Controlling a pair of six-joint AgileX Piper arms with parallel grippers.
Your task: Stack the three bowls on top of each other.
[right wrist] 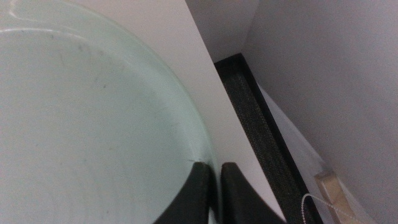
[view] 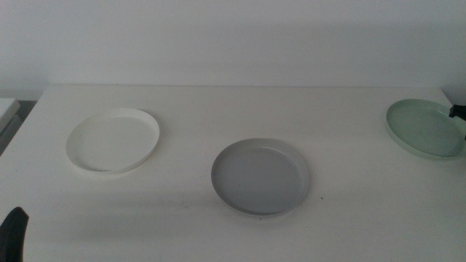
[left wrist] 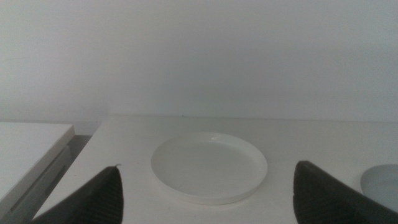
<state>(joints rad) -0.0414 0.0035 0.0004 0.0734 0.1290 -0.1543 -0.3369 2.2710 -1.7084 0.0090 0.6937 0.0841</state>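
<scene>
Right wrist view: right tool pinched on pale green bowl rim; left tool wide.

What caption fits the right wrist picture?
Right gripper pinches the pale green bowl by its rim at the table edge.

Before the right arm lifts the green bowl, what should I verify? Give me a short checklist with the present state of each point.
1. Right gripper closed on the rim of the pale green bowl: ok, the jaws pinch the rim at the table's right edge.
2. Grip depth secure enough for lifting: cannot tell, only the rim edge is between the jaws.
3. Grey bowl empty and flat to receive a bowl: ok.
4. White bowl apart from the others: ok.
5. Left gripper out of the way: ok, open and waiting at the near left, facing the white bowl.
</scene>
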